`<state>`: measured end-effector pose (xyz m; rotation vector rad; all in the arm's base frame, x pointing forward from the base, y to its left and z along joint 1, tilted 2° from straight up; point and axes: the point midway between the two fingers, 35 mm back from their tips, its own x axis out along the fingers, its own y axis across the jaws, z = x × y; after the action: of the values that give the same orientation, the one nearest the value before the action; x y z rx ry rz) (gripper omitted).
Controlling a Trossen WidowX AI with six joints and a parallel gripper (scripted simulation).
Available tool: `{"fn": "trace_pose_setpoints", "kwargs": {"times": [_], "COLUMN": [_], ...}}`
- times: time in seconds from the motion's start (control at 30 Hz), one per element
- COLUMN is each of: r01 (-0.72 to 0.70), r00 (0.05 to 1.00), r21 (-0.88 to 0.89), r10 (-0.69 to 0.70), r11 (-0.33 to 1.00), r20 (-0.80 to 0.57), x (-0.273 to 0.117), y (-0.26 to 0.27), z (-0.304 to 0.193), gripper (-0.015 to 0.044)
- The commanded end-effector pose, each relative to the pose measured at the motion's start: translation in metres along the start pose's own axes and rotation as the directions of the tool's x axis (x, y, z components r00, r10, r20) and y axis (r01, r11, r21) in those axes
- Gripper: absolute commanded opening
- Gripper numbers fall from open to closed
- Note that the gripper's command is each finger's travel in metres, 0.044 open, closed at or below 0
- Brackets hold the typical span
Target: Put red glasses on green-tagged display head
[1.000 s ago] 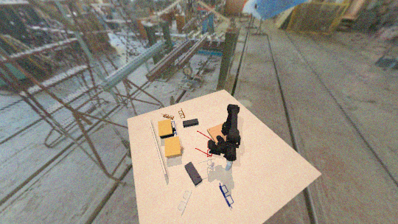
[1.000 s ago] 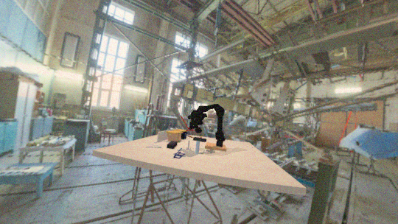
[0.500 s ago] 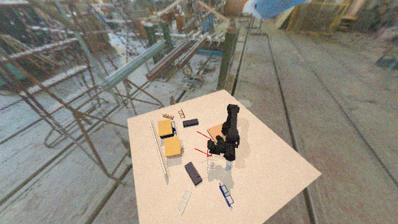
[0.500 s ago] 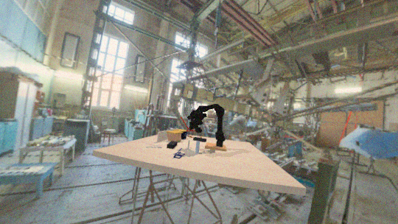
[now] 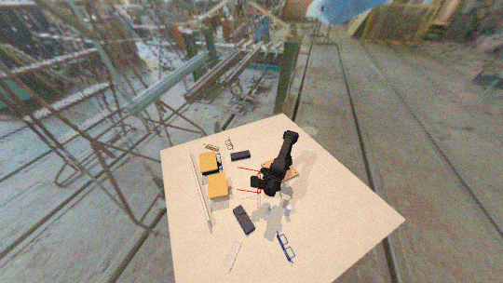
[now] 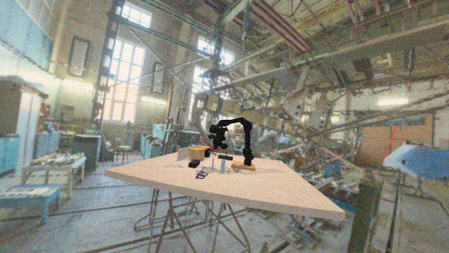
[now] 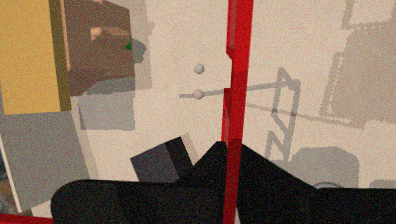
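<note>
My gripper (image 7: 227,150) (image 5: 259,182) is shut on the front of the red glasses (image 7: 240,75) (image 5: 248,191) near the bridge. It holds them above the table, with both temples reaching toward the heads. The head with the green tag (image 5: 217,185) (image 7: 30,55) has a yellow top and a brown face, and wears nothing. Its green tag (image 7: 128,46) shows at the face side in the wrist view. The glasses are in front of this head, apart from it. The other head (image 5: 208,162) stands beside it and wears dark blue glasses (image 5: 220,160). My fingertips are partly hidden in the top and exterior views.
A thin upright panel (image 5: 200,191) stands behind the heads. Dark cases (image 5: 240,155) (image 5: 243,220) lie on either side. Brown glasses (image 5: 211,147) (image 5: 229,143), blue glasses (image 5: 285,249) and pale glasses (image 5: 234,257) lie farther out. A small pale cylinder (image 5: 289,210) stands near the arm.
</note>
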<state>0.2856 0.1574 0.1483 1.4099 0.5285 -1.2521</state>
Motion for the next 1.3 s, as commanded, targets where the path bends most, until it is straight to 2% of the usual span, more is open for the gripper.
{"fn": "trace_pose_setpoints", "kwargs": {"times": [0.0, 0.37, 0.7, 1.27], "r01": [0.075, 0.269, 0.388, 0.370], "r00": [0.997, 0.959, 0.894, 0.901], "r21": [-0.033, -0.118, -0.192, -0.193], "r10": [-0.075, -0.277, -0.418, -0.401], "r11": [0.997, 0.956, 0.902, 0.909], "r20": [-0.005, -0.059, -0.158, -0.163], "x": [0.007, 0.027, 0.039, 0.057], "y": [0.001, 0.007, 0.010, 0.001], "z": [0.012, 0.042, 0.066, 0.063], "gripper": [0.0000, 0.0000, 0.0000, 0.0000]}}
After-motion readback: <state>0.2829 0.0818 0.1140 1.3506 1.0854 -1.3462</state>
